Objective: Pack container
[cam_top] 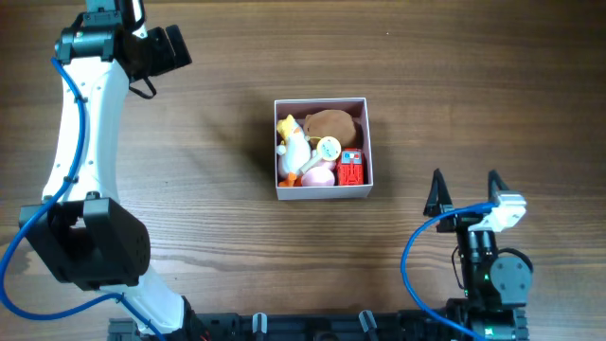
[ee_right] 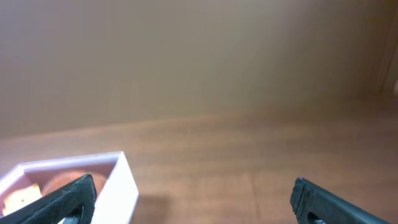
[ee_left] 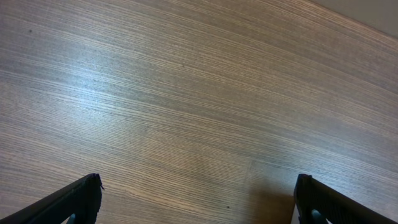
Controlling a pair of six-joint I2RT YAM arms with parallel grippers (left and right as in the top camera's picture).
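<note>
The container [cam_top: 322, 193], a square white-walled box, sits at the table's middle. It holds several toys: a brown plush [cam_top: 331, 124], a white and yellow duck [cam_top: 293, 144], a pink piece [cam_top: 319, 174] and a red block [cam_top: 350, 169]. It also shows in the right wrist view [ee_right: 121, 180] at the lower left. My left gripper [ee_left: 198, 198] is open and empty over bare wood at the far left; the overhead view shows its wrist [cam_top: 156, 49] and fingers. My right gripper [cam_top: 465, 193] is open and empty, to the right of the container near the front edge.
The left arm's white links [cam_top: 80, 142] run down the left side to its base [cam_top: 90, 242]. The right arm's base [cam_top: 492, 275] with a blue cable stands at the front right. The table's far edge shows in the left wrist view [ee_left: 373, 22].
</note>
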